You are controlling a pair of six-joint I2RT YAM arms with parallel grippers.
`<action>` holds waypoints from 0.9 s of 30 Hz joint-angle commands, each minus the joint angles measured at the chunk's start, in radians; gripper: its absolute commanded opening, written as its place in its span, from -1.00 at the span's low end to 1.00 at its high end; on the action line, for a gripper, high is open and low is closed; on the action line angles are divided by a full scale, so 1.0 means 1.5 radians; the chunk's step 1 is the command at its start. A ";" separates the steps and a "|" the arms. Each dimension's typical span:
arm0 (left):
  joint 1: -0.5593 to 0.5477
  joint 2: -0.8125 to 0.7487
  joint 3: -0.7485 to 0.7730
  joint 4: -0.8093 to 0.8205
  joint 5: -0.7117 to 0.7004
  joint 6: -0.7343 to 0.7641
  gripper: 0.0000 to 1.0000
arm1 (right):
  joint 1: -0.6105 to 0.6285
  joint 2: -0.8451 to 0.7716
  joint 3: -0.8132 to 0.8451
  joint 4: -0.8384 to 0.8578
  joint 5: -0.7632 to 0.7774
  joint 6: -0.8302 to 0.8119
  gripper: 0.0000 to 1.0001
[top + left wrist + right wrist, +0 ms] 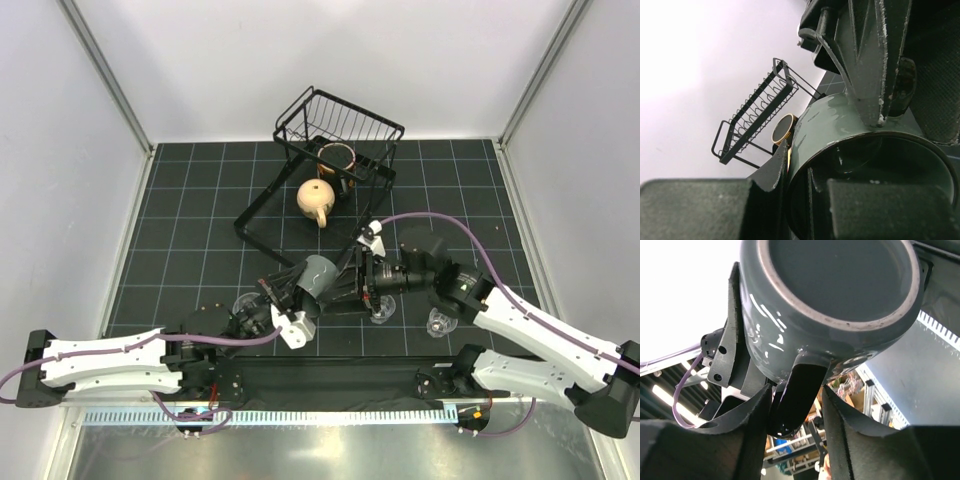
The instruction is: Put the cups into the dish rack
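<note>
Grey mug (322, 276) — your left gripper (302, 292) clamps its wall, handle between the right gripper (797, 410) fingers, pinch unclear — dish rack (340, 125) beyond the mug.

You won't find any text, label, brand, number or sign you can read in these three views. The pale streaks on the grey mug (790, 335) are glare on the glaze, not lettering. The background clutter (850, 390) under the mug in the right wrist view is too blurred to read.
</note>
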 commanded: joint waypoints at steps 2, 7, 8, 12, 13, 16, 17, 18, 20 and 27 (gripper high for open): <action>-0.005 -0.013 0.003 0.064 0.049 0.031 -1.00 | -0.004 0.028 0.025 0.038 -0.036 0.016 -0.13; -0.005 -0.031 -0.004 0.055 0.073 0.030 -1.00 | -0.005 0.055 0.030 0.047 -0.058 -0.001 -0.21; -0.005 -0.034 -0.006 0.052 0.079 0.030 -1.00 | -0.006 0.061 0.030 0.047 -0.061 -0.008 -0.21; -0.005 -0.049 -0.014 0.046 0.095 0.025 -0.99 | -0.020 0.073 0.034 0.038 -0.084 -0.049 -0.17; -0.005 -0.051 -0.014 0.044 0.098 0.024 -1.00 | -0.026 0.074 0.033 0.031 -0.089 -0.055 -0.17; -0.006 -0.056 -0.014 0.036 0.104 0.025 -1.00 | -0.048 0.072 0.022 0.031 -0.097 -0.062 -0.17; -0.006 -0.058 -0.015 0.035 0.106 0.025 -1.00 | -0.056 0.070 0.019 0.032 -0.098 -0.061 -0.17; -0.006 -0.058 -0.013 0.035 0.109 0.023 -1.00 | -0.057 0.068 0.015 0.035 -0.099 -0.057 -0.16; -0.006 -0.058 -0.014 0.036 0.111 0.024 -1.00 | -0.057 0.069 0.014 0.035 -0.102 -0.054 -0.16; -0.006 -0.041 -0.009 0.034 0.119 0.030 -1.00 | -0.057 0.078 0.005 0.070 -0.115 -0.024 -0.21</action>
